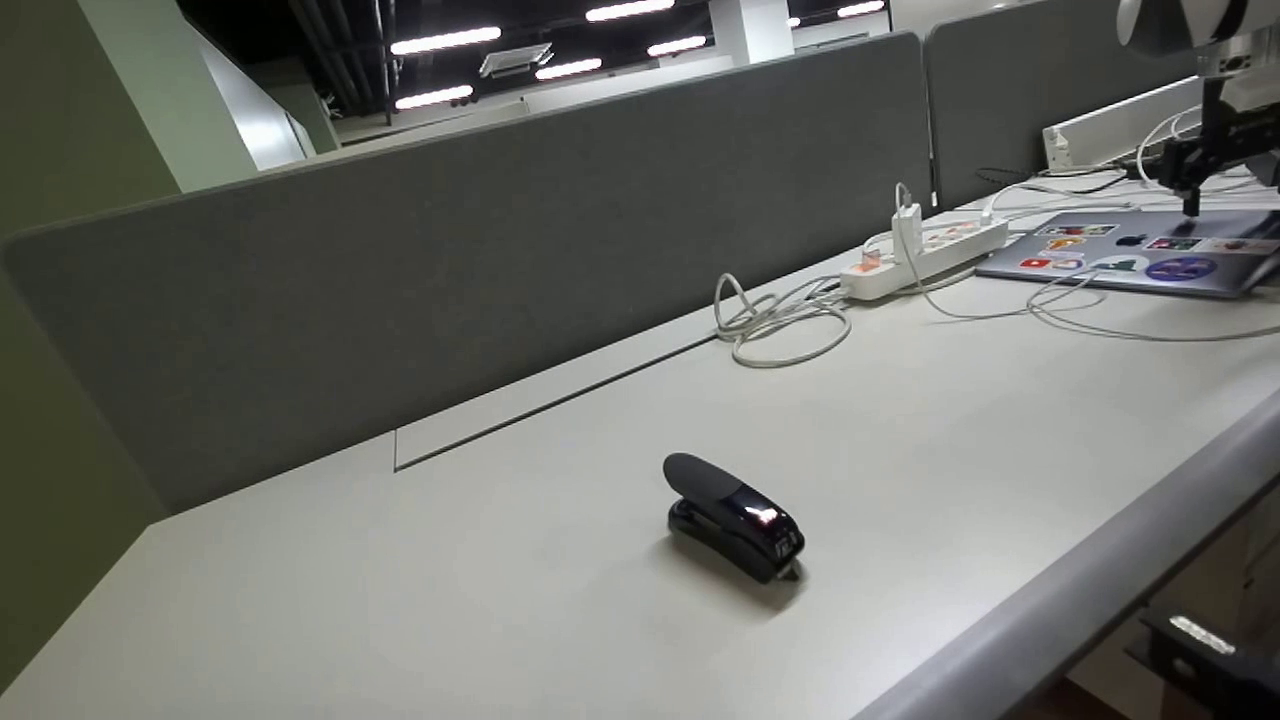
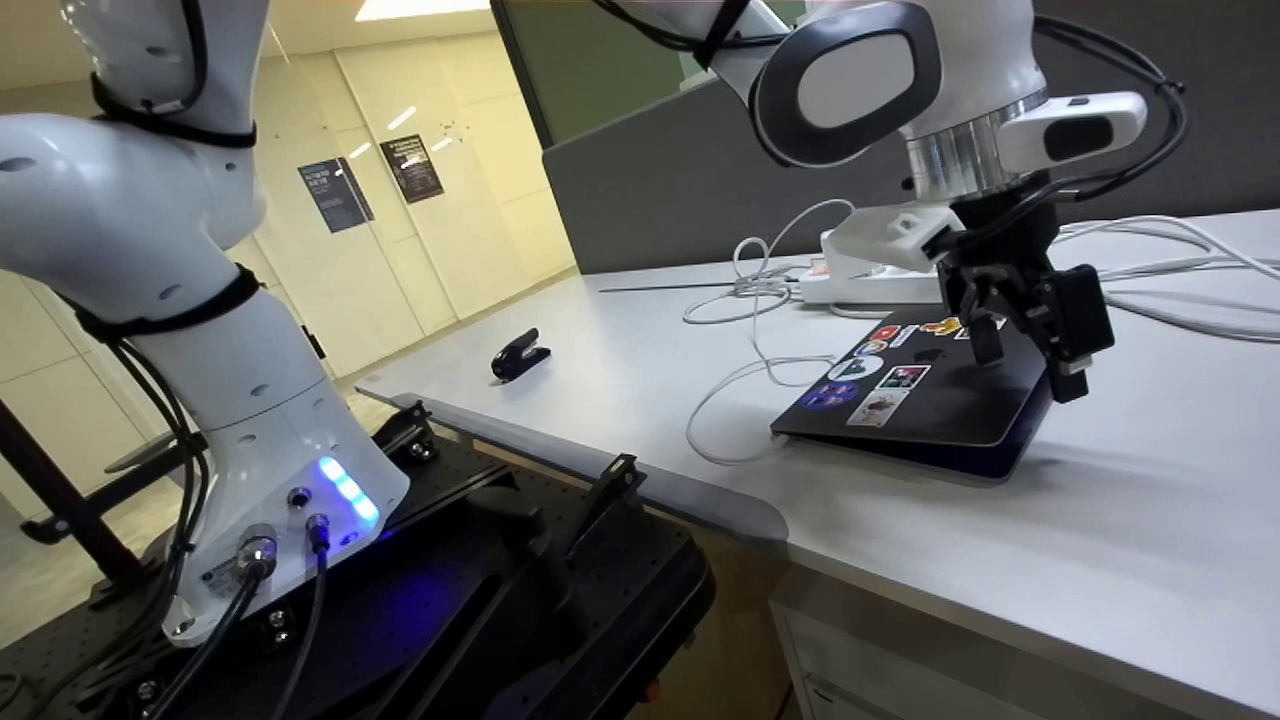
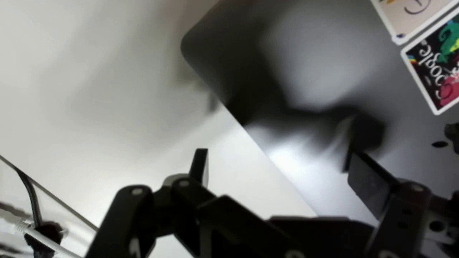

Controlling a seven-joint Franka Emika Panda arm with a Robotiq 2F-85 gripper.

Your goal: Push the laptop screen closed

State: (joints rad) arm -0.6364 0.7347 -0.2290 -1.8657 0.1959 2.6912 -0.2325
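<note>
- Lid (image 2: 935,405), one: stickered, on desk (image 2: 1150,510), nearly shut; slim wedge beneath its raised edge.
- Step in hand, by judgement: press that edge straight down, slowly, until the wedge is gone; sideways force may slide everything.
- Claw (image 2: 1030,368), one: at that edge; fingers (image 3: 369,183) spread wide, nothing between. One over the lid, contact uncertain; its fellow past the edge, over desk.
- Stapler (image 2: 518,357), one: black, farther off, well apart from both.
</note>
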